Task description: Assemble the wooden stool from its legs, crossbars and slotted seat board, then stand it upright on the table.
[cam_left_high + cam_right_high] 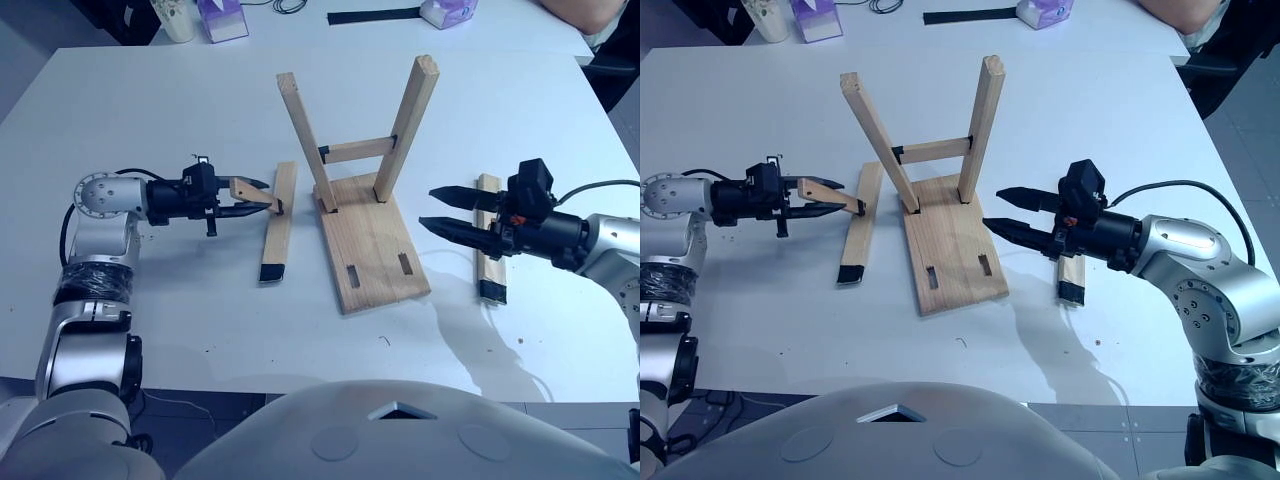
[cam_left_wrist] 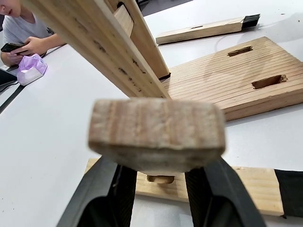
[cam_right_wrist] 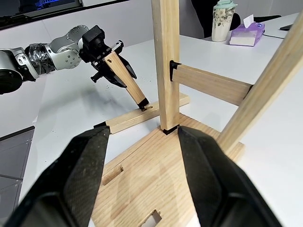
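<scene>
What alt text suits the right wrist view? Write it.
The open right end effector frames the seat board, where two upright legs joined by a crossbar stand. Beyond, the left end effector holds a short crossbar tip-down on a loose leg.

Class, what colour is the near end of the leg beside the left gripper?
Black: the leg tip, best in left eye view.

Centre: seat board [image 1: 372, 250], 2 upright legs [image 1: 308, 140] on it; loose leg [image 1: 279, 225] left, spare leg [image 1: 490, 275] right.

Looks like an office or lab: long white surface [image 1: 150, 300], purple tissue box [image 1: 222, 18] and black cable [image 1: 290, 6] at upper left.
</scene>
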Robot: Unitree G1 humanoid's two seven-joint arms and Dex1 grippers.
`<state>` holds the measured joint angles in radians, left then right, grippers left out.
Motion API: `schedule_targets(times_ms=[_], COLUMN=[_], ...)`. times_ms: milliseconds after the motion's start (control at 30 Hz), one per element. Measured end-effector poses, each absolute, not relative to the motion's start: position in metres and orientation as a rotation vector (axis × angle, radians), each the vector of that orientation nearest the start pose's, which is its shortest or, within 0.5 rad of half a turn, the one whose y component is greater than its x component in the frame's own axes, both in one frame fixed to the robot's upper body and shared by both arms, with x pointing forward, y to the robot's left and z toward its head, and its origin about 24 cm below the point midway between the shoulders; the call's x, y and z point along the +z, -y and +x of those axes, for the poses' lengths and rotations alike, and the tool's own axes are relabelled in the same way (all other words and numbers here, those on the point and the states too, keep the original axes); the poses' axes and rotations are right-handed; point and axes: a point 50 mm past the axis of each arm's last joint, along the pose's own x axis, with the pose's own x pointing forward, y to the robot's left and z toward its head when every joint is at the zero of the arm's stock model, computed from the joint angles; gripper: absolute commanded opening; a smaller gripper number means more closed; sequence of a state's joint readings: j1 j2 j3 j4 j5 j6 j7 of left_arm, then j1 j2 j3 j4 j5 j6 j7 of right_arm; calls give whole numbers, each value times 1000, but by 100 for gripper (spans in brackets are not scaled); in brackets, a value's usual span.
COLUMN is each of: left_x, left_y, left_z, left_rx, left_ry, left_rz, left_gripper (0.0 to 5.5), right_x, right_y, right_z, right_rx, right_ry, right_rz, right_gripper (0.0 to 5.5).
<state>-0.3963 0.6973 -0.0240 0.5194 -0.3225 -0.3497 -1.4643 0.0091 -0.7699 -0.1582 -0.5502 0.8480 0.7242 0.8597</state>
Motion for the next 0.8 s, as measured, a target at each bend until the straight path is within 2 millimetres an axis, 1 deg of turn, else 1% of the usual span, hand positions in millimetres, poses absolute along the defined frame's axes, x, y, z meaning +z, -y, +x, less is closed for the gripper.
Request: schedule_targets(times_ms=[300,467,600,667,733,800], left_x=[99,97,98,100,105,108], left_y=[-253,-250,-247,-246,-242,-237], left_z=[280,278,277,269,253,244], left_rx=[-1309,-1361,-1401,-1453,-1526,-1554], left_ry=[-63,-62,-90,-145,-227,-293], left_rz=[517,545,519,464,418,373], left_gripper=[131,131,131,131,131,131], right_x=[147,146,146,146,143,143], right_y=[186,185,184,184,186,186], right_z=[200,200,199,198,195,194], right_rx=[1136,1131,1126,1126,1116,1109], right_ry=[-246,-247,-246,-248,-260,-263], right_rz=[42,44,42,41,47,47], right_gripper=[264,264,264,264,264,264])
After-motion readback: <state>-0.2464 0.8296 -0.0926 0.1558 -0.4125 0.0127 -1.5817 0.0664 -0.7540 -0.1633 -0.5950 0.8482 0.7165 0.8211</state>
